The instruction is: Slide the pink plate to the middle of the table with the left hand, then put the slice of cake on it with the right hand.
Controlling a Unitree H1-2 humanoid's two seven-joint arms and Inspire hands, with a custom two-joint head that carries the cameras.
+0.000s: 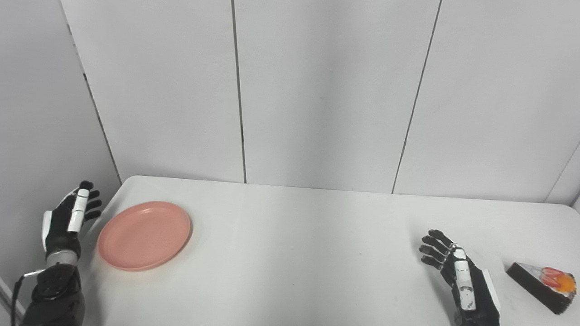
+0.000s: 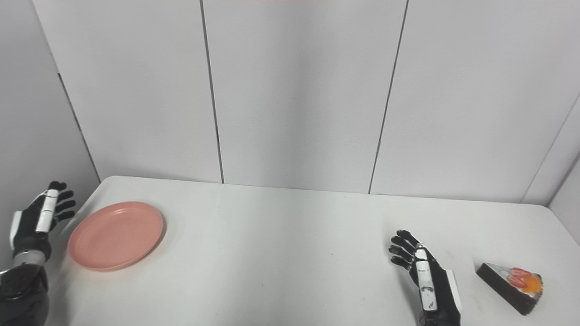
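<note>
The pink plate (image 1: 144, 235) lies flat on the white table (image 1: 299, 253) near its left edge. My left hand (image 1: 70, 217) is open, fingers up, just left of the plate and off the table's left edge, a small gap apart from the rim. The slice of cake (image 1: 543, 286), dark with white cream and red and orange fruit on top, lies at the front right. My right hand (image 1: 457, 271) is open and empty over the table, a hand's width left of the cake. The plate (image 2: 116, 235) and the cake (image 2: 511, 287) also show in the right eye view.
White wall panels (image 1: 317, 90) stand right behind the table's far edge. The table's left edge runs beside my left hand, and its right edge lies just past the cake.
</note>
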